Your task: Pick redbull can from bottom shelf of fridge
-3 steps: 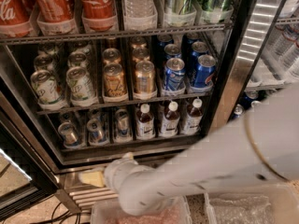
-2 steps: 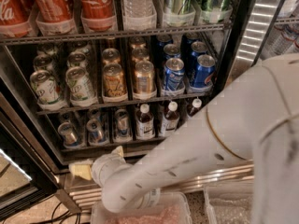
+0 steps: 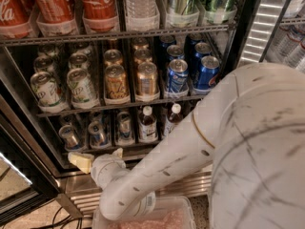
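The fridge (image 3: pixel 248 37) stands open in front of me. On its bottom shelf (image 3: pixel 138 149) stand three slim redbull cans in lanes: left (image 3: pixel 71 137), middle (image 3: pixel 97 133), right (image 3: pixel 125 128). My gripper (image 3: pixel 97 157) is low, just in front of the shelf's front edge, below the left and middle cans. Its cream fingers (image 3: pixel 81 161) are apart and hold nothing. My white arm (image 3: pixel 200 142) runs from the lower right and hides the shelf's right end.
Two small dark bottles with white caps (image 3: pixel 147 123) stand right of the redbull cans. The rack above holds green, gold (image 3: pixel 145 80) and blue Pepsi cans (image 3: pixel 177 74). A ribbed steel base panel (image 3: pixel 86 199) and a clear bin (image 3: pixel 157 218) lie below the gripper.
My gripper has moved to the left, closer to the bottom shelf's front edge. My arm has swung in and now covers more of the right side.
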Controlling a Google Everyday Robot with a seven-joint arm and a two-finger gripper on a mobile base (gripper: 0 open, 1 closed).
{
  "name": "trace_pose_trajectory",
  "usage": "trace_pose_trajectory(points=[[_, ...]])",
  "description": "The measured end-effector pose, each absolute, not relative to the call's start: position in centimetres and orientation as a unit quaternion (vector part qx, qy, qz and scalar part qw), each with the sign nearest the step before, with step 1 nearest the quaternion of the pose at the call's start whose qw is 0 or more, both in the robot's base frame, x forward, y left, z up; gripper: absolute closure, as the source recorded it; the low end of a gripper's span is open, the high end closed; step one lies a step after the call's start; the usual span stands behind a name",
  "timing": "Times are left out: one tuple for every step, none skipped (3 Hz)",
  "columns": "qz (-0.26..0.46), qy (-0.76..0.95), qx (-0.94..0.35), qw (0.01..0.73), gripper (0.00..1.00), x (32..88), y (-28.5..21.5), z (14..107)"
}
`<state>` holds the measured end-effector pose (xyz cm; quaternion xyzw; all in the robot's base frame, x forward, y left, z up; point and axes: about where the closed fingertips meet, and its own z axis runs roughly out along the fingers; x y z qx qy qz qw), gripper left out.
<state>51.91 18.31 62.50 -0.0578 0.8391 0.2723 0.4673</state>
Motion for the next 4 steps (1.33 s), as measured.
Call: trace_pose_trajectory(points=[[0.311,0.822,0.001,0.478,0.00,51.71,16.96,62.20],[0.319,0.816,0.016,0.482,0.00,51.95,16.75,62.58],[0.319,0.816,0.016,0.482,0.00,51.96,16.76,62.57],[0.306,0.818,0.013,0.487,0.00,52.71,17.33,62.07]])
